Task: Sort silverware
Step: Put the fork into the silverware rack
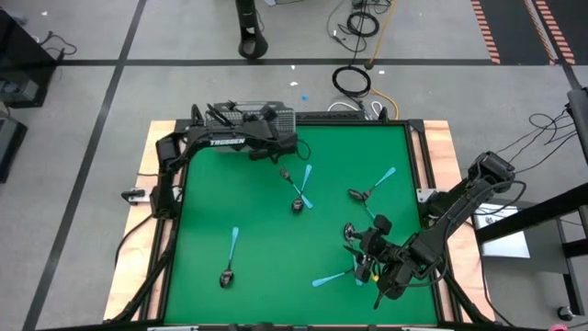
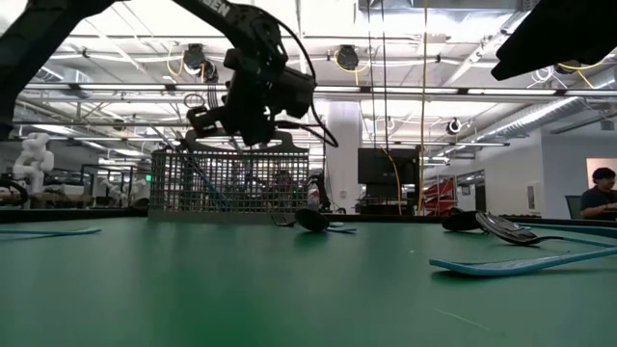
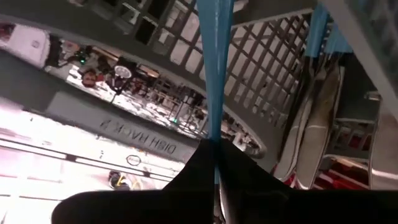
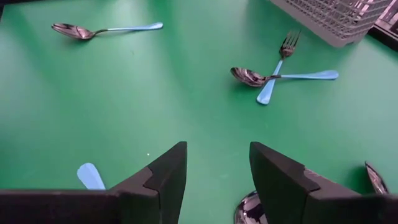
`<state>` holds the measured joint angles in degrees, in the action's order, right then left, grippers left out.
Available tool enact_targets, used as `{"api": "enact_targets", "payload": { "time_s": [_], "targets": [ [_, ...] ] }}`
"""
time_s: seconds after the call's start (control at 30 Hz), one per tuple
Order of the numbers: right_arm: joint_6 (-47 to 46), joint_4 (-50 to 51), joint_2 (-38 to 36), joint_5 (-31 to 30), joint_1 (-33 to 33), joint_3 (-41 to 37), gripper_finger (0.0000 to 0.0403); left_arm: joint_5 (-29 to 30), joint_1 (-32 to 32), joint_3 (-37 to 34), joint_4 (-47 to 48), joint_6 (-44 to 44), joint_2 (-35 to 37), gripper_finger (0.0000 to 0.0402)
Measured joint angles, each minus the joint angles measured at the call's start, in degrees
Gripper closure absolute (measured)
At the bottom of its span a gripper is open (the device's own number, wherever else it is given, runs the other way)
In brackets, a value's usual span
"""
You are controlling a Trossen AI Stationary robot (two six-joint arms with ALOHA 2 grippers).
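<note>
The green table [image 1: 211,230] carries the grey mesh basket [image 1: 262,117] at its far edge, and every place below is taken from that basket. The left claw [image 1: 276,140] hangs just at the basket's front rim, shut on a blue handle [image 3: 215,74] that stands nearly upright above the compartments; which compartment it is bound for cannot be told. Inside the basket at least a couple more blue handles [image 3: 320,28] lean against the mesh wall, so some sorting looks already done. The right claw [image 4: 217,171] is far from the basket, near the table's front right corner, its fingers well apart and holding nothing, hovering well above a cluster of pieces. Most of the silverware is not yet sorted. Closest to the basket, just in front of it, a fork [image 4: 278,68] and a spoon [image 4: 280,76] lie crossed. Further out toward the right side lies another crossed pair [image 1: 372,188] with one blue handle pointing away. Far from the basket on the left side a lone spoon [image 1: 230,259] lies by itself, well apart from the rest. Beneath and beside the right claw are a blue handle [image 1: 333,278] and a dark spoon bowl [image 4: 249,208] touching the claw's shadow. By my judgement the job is somewhere short of halfway: one piece is on the point of going in, a few are in, and about seven or more wait on the table, with the right claw placed to take the next from its own cluster.
</note>
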<state>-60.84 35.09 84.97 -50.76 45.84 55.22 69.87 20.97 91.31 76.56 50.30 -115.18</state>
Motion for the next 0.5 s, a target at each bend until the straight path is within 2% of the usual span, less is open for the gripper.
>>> {"api": "enact_targets", "payload": {
  "time_s": [0.17,0.33,0.5],
  "targets": [
    [-0.7,0.0,0.0,0.2,0.0,0.0,0.0238,-1.6,0.8,0.0,-1.1,0.0,-0.3,0.0392],
    [-1.6,0.0,0.0,0.2,0.0,0.0,0.0238,-5.1,1.6,0.0,-1.1,0.3,-0.4,0.0346],
    [-2.1,-0.1,0.0,0.2,0.0,0.0,0.0238,-5.5,1.8,0.0,-3.0,1.9,-0.3,0.0302]
  ]
}}
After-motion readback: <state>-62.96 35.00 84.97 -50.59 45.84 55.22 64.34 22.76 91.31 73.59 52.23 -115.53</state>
